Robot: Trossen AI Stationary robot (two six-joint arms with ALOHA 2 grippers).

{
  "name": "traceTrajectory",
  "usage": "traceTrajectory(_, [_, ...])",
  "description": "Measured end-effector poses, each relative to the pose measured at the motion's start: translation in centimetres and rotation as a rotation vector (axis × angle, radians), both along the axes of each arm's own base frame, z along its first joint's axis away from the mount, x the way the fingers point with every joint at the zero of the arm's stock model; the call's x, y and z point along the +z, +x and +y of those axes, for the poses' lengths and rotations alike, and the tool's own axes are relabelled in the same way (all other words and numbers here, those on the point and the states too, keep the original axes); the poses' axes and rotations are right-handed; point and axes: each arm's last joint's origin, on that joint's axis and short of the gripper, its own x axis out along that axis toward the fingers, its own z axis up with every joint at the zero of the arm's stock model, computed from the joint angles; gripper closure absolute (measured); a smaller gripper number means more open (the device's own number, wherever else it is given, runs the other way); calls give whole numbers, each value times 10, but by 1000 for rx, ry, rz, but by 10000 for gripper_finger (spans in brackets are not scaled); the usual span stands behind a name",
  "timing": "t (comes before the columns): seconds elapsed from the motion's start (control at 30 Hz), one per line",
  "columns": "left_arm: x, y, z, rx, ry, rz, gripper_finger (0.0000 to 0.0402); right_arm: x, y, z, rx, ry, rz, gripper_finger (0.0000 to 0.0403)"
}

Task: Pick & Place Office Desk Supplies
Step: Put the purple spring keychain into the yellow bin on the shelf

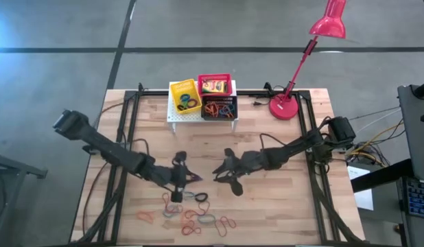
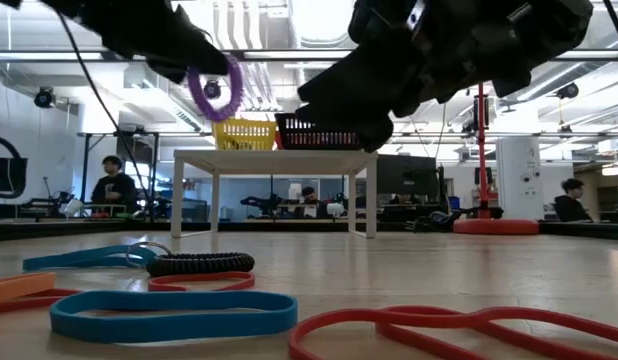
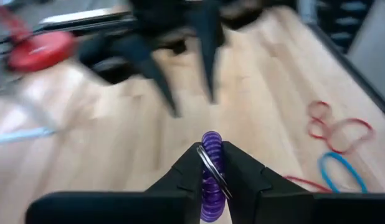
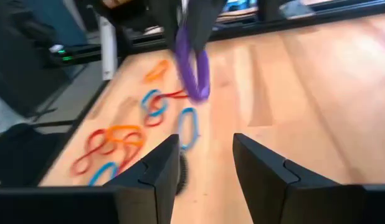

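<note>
While my left end effector (image 3: 210, 163) pinches the purple coil loop (image 3: 211, 177), it looks light, springy, soft. My right end effector (image 4: 206, 168), at its 3 o'clock, gapes empty; I'd grip across the coil's band.

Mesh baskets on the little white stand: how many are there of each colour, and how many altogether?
Yellow mesh basket: 1
Red mesh basket: 1
Black mesh basket: 1
Total: 3
</note>
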Motion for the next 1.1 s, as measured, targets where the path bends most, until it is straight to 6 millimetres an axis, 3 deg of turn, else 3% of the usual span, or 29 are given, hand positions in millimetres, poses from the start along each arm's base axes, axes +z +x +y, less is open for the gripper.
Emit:
traceTrajectory(0.17, [37, -22, 34, 257, -10, -97, 354, -1, 1, -1, -31, -14, -12, 259])
traceTrajectory(0.37, [74, -39, 108, 515, -60, -251, 354, 1, 2, -3, -104, -35, -33, 275])
traceTrajectory(0.57, [74, -51, 197, 637, -122, -255, 354, 0, 3, -2, -103, -45, -49, 286])
traceTrajectory(0.7, [65, -57, 240, 734, -140, -256, 354, -3, 6, -2, -103, -42, -79, 293])
traceTrajectory(0.83, [58, -53, 260, 774, -118, -207, 353, -6, 7, -2, -102, -44, -72, 299])
traceTrajectory(1.1, [62, -20, 282, 772, -92, -101, 347, -6, 7, -2, -101, -45, -80, 312])
